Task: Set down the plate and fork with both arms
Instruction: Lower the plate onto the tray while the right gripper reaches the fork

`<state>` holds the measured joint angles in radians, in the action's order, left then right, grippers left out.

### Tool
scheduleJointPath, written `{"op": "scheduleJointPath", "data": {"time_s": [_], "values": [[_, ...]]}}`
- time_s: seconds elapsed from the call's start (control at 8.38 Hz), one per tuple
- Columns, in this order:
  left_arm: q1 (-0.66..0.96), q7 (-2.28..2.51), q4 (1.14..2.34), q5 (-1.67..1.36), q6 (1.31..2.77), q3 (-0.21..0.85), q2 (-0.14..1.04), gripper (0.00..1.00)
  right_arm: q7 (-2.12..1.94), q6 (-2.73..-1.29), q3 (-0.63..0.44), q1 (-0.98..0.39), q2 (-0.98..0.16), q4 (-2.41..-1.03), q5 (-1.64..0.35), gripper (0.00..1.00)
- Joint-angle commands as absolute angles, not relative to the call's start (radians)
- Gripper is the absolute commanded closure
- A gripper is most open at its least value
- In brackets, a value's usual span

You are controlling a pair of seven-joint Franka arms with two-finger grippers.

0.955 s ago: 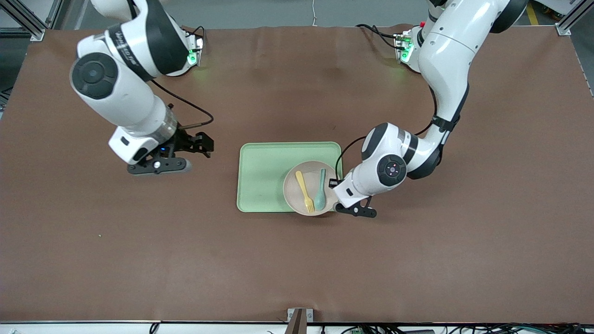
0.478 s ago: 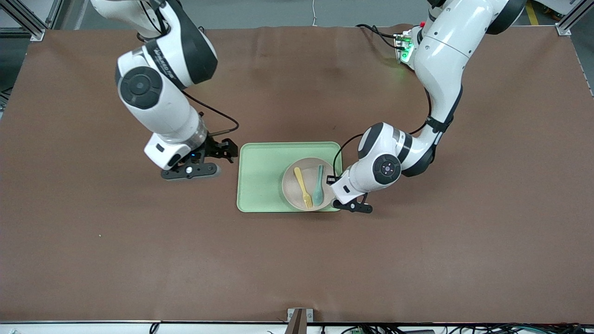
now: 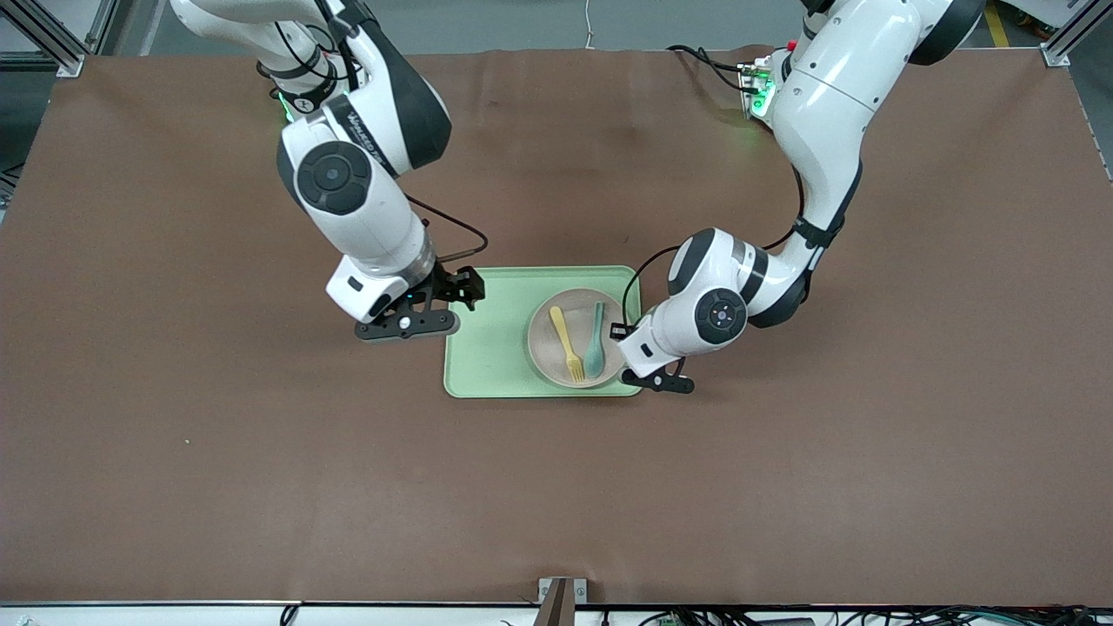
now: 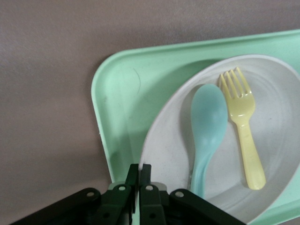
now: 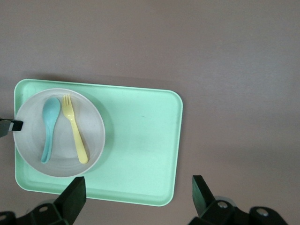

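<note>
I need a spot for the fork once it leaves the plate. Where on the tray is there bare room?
Free: the rectangular light-green tray is bare from the round cream plate to its right-arm end. Crowded: the plate holds the pale-yellow plastic fork and teal spoon, the left gripper clamping its rim.

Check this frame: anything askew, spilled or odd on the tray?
Nothing stands out. The plate sits on the tray, fork and spoon lying on it; left gripper pinches its rim, right gripper hangs open above.

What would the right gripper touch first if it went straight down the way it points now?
Probably the tray. The right gripper is open and points down over the bare part of the tray, beside the plate, though its height above it is unclear.
</note>
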<state>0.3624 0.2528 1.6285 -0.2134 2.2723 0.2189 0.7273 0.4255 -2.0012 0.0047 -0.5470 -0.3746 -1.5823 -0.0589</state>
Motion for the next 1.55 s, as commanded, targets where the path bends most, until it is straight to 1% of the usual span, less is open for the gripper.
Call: {"op": "scheduleJointPath", "data": {"time_s": [0.0,0.12,0.24,0.48,0.6,0.72,0.84,0.96,1.07,1.19,1.31,1.43], "values": [[0.354,0.23,1.643,-0.247,2.292,0.232,0.73,1.0,0.442,-2.073,-0.003,-0.578,-0.408,-1.597,-0.066,0.01],[0.353,0.23,1.643,-0.248,2.292,0.232,0.735,1.0,0.442,-2.135,-0.003,-0.595,-0.41,-1.623,-0.066,0.01],[0.353,0.23,1.643,-0.249,2.292,0.232,0.736,0.93,0.442,-2.163,-0.005,-0.618,-0.416,-1.637,-0.066,0.01],[0.353,0.235,1.643,-0.25,2.29,0.23,0.735,0.71,0.442,-2.212,-0.005,-0.636,-0.446,-1.637,-0.064,0.02],[0.351,0.242,1.643,-0.25,2.283,0.23,0.726,0.55,0.44,-2.261,-0.005,-0.655,-0.471,-1.637,-0.061,0.03],[0.345,0.247,1.641,-0.25,2.275,0.232,0.706,0.41,0.44,-2.302,-0.005,-0.675,-0.498,-1.637,-0.054,0.03],[0.333,0.244,1.643,-0.25,2.251,0.23,0.672,0.34,0.436,-2.35,-0.006,-0.689,-0.533,-1.635,-0.04,0.03],[0.284,0.233,1.64,-0.247,2.206,0.232,0.628,0.27,0.434,-2.385,-0.005,-0.699,-0.566,-1.635,-0.006,0.03],[0.246,0.233,1.641,-0.247,2.172,0.23,0.561,0.21,0.433,-2.404,-0.005,-0.709,-0.592,-1.632,0.027,0.03],[0.191,0.238,1.641,-0.238,2.161,0.23,0.496,0.12,0.433,-2.431,-0.005,-0.727,-0.616,-1.631,0.059,0.03],[0.154,0.247,1.64,-0.226,2.163,0.223,0.438,0.02,0.431,-2.457,-0.005,-0.742,-0.638,-1.629,0.064,0.06],[0.097,0.267,1.647,-0.209,2.151,0.219,0.361,0.01,0.433,-2.467,-0.005,-0.749,-0.655,-1.625,0.066,0.13]]}}
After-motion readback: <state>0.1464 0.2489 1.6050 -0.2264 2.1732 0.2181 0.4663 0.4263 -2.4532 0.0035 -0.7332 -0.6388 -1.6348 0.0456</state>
